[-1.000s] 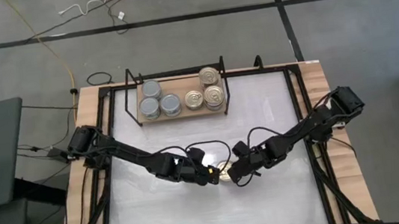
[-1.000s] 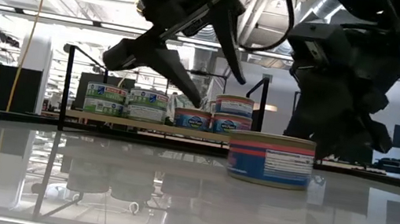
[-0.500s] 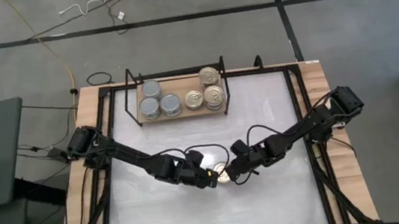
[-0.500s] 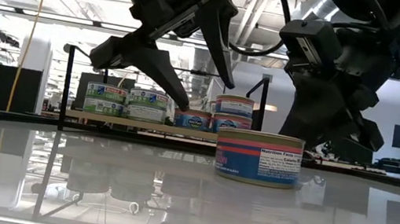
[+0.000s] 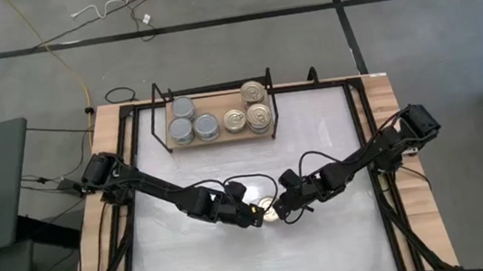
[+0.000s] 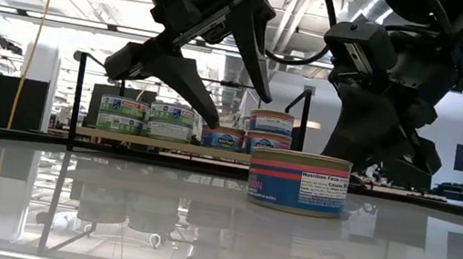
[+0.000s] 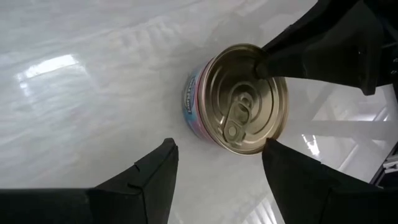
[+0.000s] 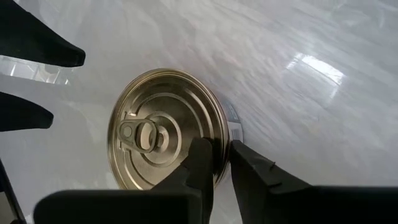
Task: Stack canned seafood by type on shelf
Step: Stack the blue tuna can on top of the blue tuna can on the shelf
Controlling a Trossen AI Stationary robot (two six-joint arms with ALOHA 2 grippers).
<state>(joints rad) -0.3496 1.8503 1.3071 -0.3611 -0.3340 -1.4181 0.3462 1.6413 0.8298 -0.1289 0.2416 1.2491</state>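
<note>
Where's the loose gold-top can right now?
High view: the gold-top can stands on the white table, near its middle, in front of the shelf, between the left gripper and right gripper, whose fingers pinch its rim.

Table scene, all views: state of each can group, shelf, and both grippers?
gold-top can: upright on the white table, rim pinched by right gripper
right gripper: shut on the can's rim
left gripper: open, beside the can, not touching
shelf: at the table's far edge, holding cans
silver-top cans: on shelf's left half
gold-top shelf cans: on shelf's right half
</note>
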